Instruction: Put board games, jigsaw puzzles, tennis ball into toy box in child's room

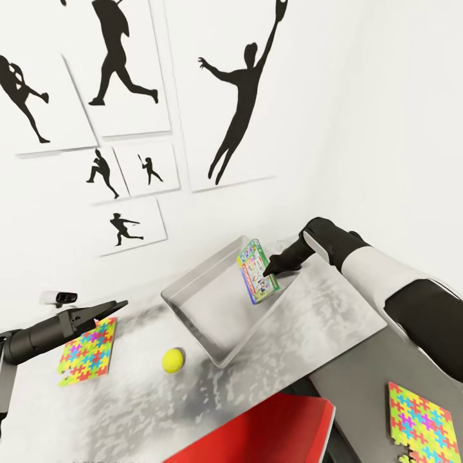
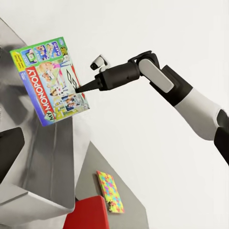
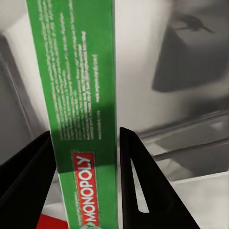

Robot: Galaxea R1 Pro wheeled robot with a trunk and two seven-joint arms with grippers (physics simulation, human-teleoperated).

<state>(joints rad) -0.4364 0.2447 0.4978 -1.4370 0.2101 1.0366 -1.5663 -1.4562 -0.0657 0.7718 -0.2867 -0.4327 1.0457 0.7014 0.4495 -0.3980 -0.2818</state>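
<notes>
A green Monopoly board game box (image 1: 258, 271) hangs on edge over the right side of the grey toy box (image 1: 204, 307), with my right gripper (image 1: 272, 267) shut on its edge. The right wrist view has the game's green side (image 3: 86, 119) squeezed between both black fingers (image 3: 138, 186). From the left wrist view the game's cover (image 2: 50, 78) faces me above the toy box (image 2: 43, 157). A yellow tennis ball (image 1: 173, 360) lies on the table in front of the toy box. My left gripper (image 1: 116, 307) hovers over a colourful jigsaw puzzle (image 1: 88, 352), its jaws wide open and empty.
A second jigsaw puzzle (image 1: 422, 424) lies on the grey table (image 1: 334, 315) at the right front. A red chair (image 1: 270, 431) stands below the table's front edge. The wall behind carries posters of black baseball silhouettes (image 1: 241, 96).
</notes>
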